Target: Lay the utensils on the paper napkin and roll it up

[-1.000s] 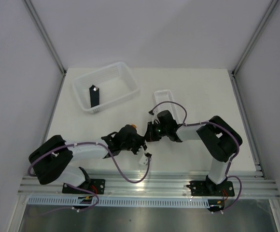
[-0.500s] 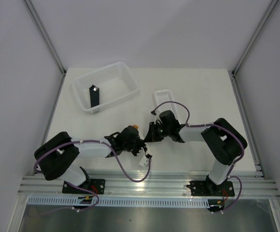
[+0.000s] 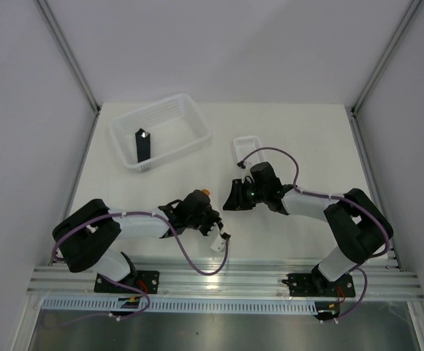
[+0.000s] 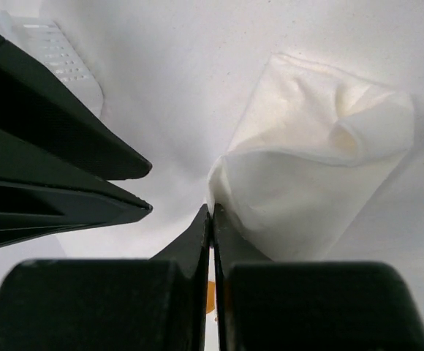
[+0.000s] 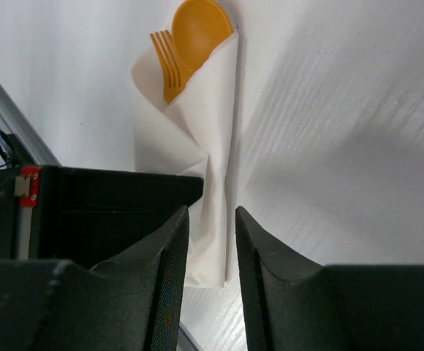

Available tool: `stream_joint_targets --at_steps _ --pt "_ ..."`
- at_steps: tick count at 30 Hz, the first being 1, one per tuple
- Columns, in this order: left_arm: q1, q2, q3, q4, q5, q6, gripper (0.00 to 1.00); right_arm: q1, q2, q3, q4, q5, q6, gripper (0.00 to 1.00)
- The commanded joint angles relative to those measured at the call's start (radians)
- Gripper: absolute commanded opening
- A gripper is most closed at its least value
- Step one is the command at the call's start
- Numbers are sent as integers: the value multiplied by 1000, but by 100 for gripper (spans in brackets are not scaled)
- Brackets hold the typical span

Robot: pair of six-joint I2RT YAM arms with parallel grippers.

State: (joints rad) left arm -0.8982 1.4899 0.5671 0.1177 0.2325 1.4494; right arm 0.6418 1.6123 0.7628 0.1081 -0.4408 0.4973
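Observation:
The paper napkin (image 5: 201,139) lies on the table rolled into a narrow bundle. The orange spoon (image 5: 201,28) and fork (image 5: 168,64) stick out of its far end; the knife is hidden. In the top view only a bit of orange (image 3: 206,192) shows beside the left wrist. My right gripper (image 5: 212,219) is open by a narrow gap, just above and beside the bundle and holding nothing. My left gripper (image 4: 212,210) is shut, its tips touching the edge of the napkin (image 4: 314,168). I cannot tell whether paper is pinched. Both grippers, left (image 3: 212,221) and right (image 3: 231,199), are close together mid-table.
A large white slotted basket (image 3: 175,110) holding an upright black block (image 3: 143,145) stands at the back left. A narrow white ribbed tray (image 3: 245,143) lies behind the right gripper and also shows in the left wrist view (image 4: 62,58). Cables loop from both wrists.
My right arm has swung to the right and its gripper has drawn back from the left gripper. The left gripper has stayed almost still.

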Motion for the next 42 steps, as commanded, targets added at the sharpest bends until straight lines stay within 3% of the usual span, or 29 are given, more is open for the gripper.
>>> stream_joint_targets --at_steps 1,10,30,33,37,40,42 --pt "12 0 8 51 50 6 1 -5 -57 -58 36 -44 -16 36" --pt "25 20 10 96 67 23 1 -5 -100 -166 238 -170 17 38" --pt "35 9 -4 119 73 29 1 27 -5 -146 294 -148 33 37" --pt "36 7 -7 128 80 31 1 33 24 -134 308 -145 40 31" --pt "36 6 -4 132 82 35 1 30 57 -126 317 -128 58 6" --pt "38 1 -4 140 80 43 2 22 67 -129 295 -102 66 0" --pt "38 -5 -6 152 82 45 10 19 72 -132 285 -93 67 0"
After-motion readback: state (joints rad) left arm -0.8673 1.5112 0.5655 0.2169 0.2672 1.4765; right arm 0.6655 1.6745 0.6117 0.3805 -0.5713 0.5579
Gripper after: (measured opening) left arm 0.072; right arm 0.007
